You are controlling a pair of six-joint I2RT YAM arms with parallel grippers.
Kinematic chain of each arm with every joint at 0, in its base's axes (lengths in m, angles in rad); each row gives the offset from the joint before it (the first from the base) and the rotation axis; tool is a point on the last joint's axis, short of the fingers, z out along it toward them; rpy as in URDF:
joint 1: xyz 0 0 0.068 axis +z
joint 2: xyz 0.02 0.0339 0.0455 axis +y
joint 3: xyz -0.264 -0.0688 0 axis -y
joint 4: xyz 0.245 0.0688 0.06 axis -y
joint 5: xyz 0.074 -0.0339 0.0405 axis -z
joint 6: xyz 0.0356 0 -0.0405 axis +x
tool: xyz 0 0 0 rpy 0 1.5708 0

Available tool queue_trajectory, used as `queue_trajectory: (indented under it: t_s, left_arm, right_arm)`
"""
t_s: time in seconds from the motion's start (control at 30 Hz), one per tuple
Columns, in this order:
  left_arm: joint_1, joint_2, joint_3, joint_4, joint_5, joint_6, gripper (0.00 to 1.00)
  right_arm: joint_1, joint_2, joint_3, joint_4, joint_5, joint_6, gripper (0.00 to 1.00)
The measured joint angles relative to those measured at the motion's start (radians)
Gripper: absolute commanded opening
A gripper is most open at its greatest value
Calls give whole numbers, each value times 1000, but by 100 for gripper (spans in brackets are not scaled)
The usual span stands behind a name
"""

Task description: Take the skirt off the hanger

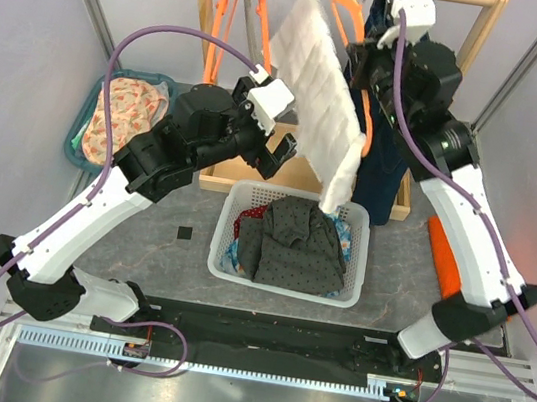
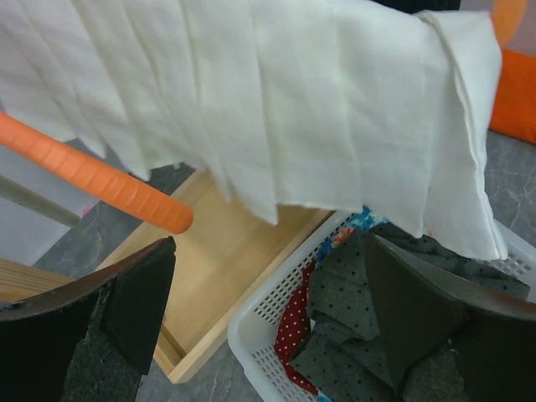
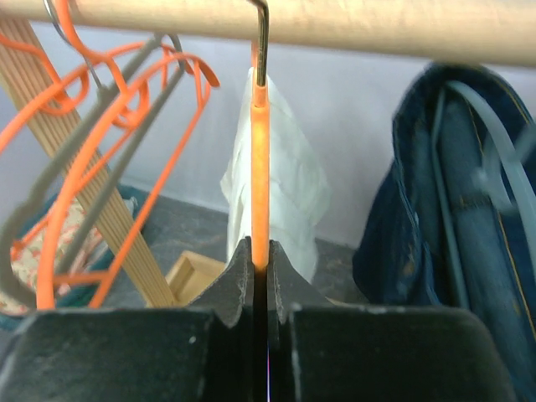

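Right gripper (image 3: 260, 251) is clamped on the orange hanger (image 3: 260, 159) neck just under the rail (image 3: 377, 29), likely pinning it so it can't swing or unhook during the pull. Left gripper (image 2: 268, 289), jaws wide and empty, sits lower beneath the rail at the white skirt (image 2: 293, 109) hem, lined up for a grab. Skirt is not yet off, hanging slantwise from the rail. Its bottom corner trails toward the white basket (image 1: 229, 217) below the rail; can't tell if it touches.

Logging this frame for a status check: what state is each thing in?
Orange plastic hanger: hooked on the wooden rail, gripped at its neck.
White pleated fabric skirt: hanging on the hanger, not removed.
Right hand: shut on the hanger.
Left hand: open, empty, beside the skirt.
White plastic mesh basket: filled with clothes.
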Motion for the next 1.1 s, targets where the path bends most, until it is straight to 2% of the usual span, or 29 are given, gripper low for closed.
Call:
queue_trajectory:
  t_s: [0.1, 0.23, 0.5, 0.7, 0.87, 1.03, 1.07, 1.1]
  left_arm:
    - [-2, 2, 0, 0, 27, -6, 100]
    - [-39, 24, 0, -2, 97, -22, 100]
    - [-236, 105, -24, -56, 164, -27, 100]
    - [-279, 125, -6, -115, 196, -46, 100]
    - [-293, 161, 6, -103, 127, -47, 100]
    - [-325, 229, 6, -39, -66, -35, 100]
    - [-333, 244, 6, -18, -105, -24, 86]
    - [-340, 253, 6, -4, -133, -18, 56]
  right_arm:
    - [13, -105, -139, 6, 46, -2, 0]
    - [45, -174, -217, -2, 111, 11, 0]
    - [156, -209, -226, -10, 205, 11, 0]
    - [180, -208, -220, -21, 225, 8, 0]
    - [207, -207, -220, -23, 239, 8, 0]
    - [244, -206, -220, -23, 269, 10, 0]
    - [255, -206, -219, -26, 281, 8, 0]
    - [262, -206, -219, -26, 286, 5, 0]
